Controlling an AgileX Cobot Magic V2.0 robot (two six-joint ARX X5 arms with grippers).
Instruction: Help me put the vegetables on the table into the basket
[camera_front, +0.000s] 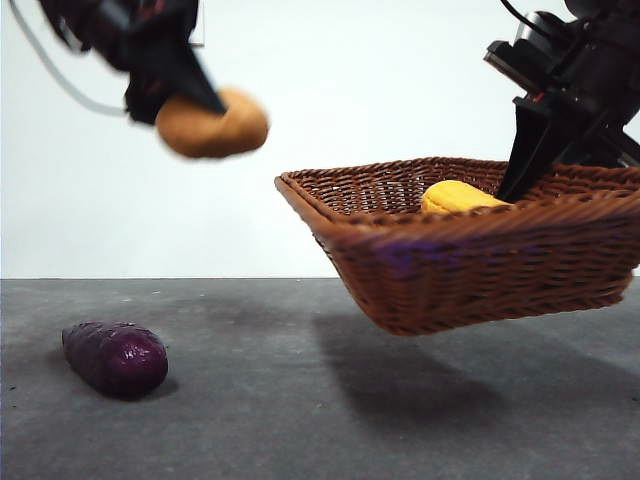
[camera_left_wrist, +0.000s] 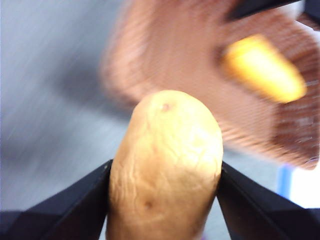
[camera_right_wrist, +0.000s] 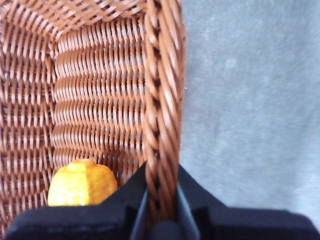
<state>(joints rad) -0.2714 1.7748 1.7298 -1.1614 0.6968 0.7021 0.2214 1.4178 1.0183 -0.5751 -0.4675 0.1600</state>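
Motion blurs much of the left wrist view: the basket (camera_left_wrist: 210, 85) there is only a smeared brown weave, and the corn cob (camera_left_wrist: 262, 67) inside it a soft yellow streak. The bottom of the potato (camera_left_wrist: 165, 167) is cut off by the picture's edge. In the front view the basket's near wall hides most of the corn cob (camera_front: 460, 196), so only a rounded yellow end shows above the rim, and the basket (camera_front: 480, 265) runs out of the picture on one side. Both arms are cropped at the top edge.

The left gripper (camera_left_wrist: 165, 200) is clenched on the potato, one black jaw pressed against each side of it. The potato is oval, matte orange-brown with fine wrinkles and small dark eyes. In the front view this gripper (camera_front: 195, 100) holds it high in the air, beside the basket and apart from it.

The right gripper (camera_right_wrist: 161, 200) clamps the basket's braided rim, one jaw inside the wall and one outside. The corn cob (camera_right_wrist: 82, 182) lies just beside the inner jaw, its end bumpy and bright yellow. The wicker is tight, glossy brown weave with sloping sides. The basket hangs tilted above the table (camera_front: 300, 420), casting a shadow on it.

A glossy, lumpy purple vegetable (camera_front: 115, 357) lies on the speckled grey table, well apart from both grippers.
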